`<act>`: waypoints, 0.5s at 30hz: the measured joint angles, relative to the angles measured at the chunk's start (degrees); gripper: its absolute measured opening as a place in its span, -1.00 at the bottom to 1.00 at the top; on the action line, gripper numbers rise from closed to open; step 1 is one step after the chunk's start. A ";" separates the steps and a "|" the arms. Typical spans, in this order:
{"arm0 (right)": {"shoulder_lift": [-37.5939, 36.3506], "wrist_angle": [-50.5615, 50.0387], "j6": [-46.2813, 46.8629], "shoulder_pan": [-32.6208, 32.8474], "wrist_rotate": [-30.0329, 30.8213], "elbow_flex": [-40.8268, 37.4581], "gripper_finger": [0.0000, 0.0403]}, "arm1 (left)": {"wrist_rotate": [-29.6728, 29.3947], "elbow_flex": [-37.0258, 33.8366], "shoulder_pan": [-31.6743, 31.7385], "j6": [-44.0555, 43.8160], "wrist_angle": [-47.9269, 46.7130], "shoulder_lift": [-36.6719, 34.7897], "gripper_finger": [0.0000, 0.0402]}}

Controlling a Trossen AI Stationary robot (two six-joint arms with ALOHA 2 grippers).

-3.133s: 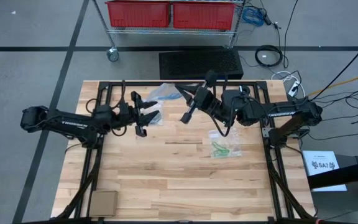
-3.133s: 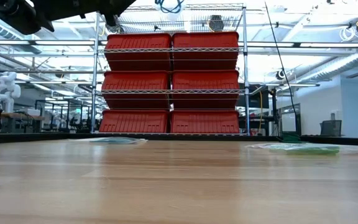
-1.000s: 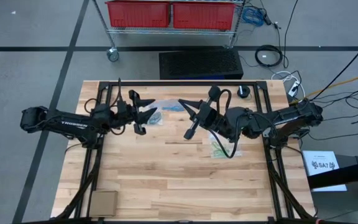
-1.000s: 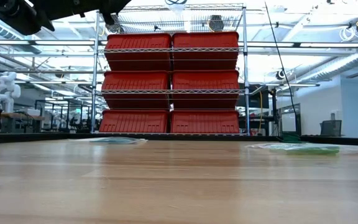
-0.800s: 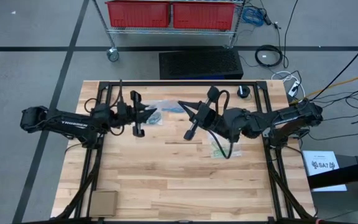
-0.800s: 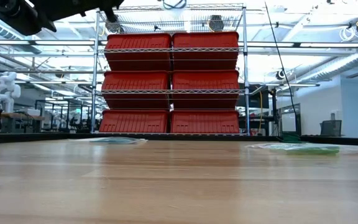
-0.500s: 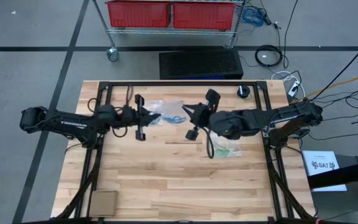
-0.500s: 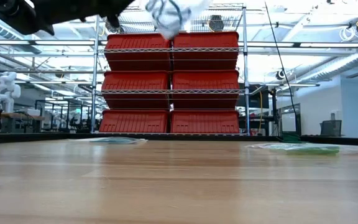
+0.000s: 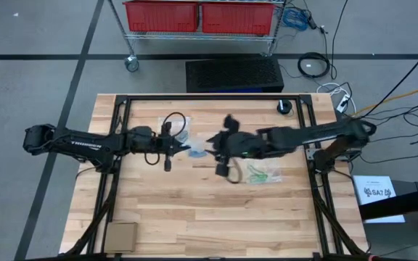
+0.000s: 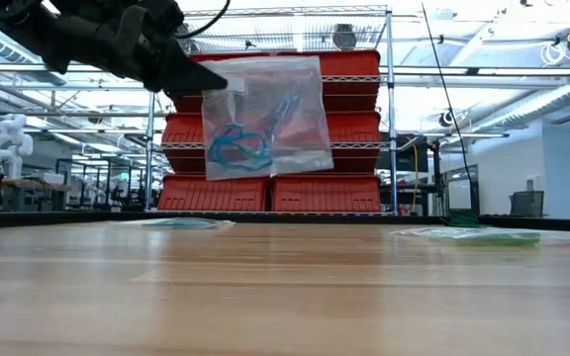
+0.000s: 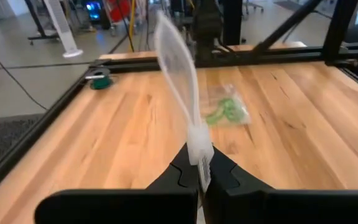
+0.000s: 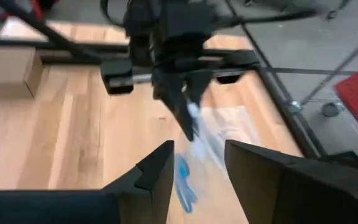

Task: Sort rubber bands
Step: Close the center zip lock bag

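A clear plastic bag point(image 10: 265, 114) with blue rubber bands point(image 10: 236, 148) inside hangs above the middle of the table. My left gripper point(image 9: 176, 148) is shut on it. My right gripper point(image 12: 197, 168) is open just to the right of the bag point(image 9: 194, 150), its fingers on either side of the bag's end; I cannot tell whether they touch it. Green rubber bands point(image 9: 261, 172) lie in a second clear bag flat on the table at the right. My left gripper pinches the bag's upper corner point(image 11: 199, 155) between its two fingers, at the sealed top edge. The fingers come level from the table's left. The bag point(image 11: 176, 62) is lifted clear of the table and hangs below the corner point(image 10: 218, 84), with the blue bands sagging in its lower part.
Another flat clear bag point(image 10: 181, 222) lies on the table toward the far left. A cardboard box point(image 9: 120, 235) sits at the near left corner. Black frame rails point(image 9: 209, 96) run along the table's edges. Shelves with red bins point(image 10: 270, 129) stand beyond the far edge.
My left gripper has shut on the bag's corner and gone down. My right gripper has opened, let go of the bag and gone down toward the left gripper. The bag has come down and now hangs from the left gripper.
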 joint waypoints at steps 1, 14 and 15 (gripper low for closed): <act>1.72 1.47 -1.51 -0.54 -1.12 -0.06 -0.31 | 0.47 0.00 0.00 0.00 0.04 0.00 -0.99; 12.87 16.06 -7.76 -6.81 -12.50 -0.09 -0.35 | 2.14 0.00 -0.04 0.17 -2.67 0.00 -1.00; 13.23 16.04 -7.80 -7.22 -12.70 -0.09 -0.36 | 2.35 0.00 -0.06 0.17 -2.78 0.00 -1.00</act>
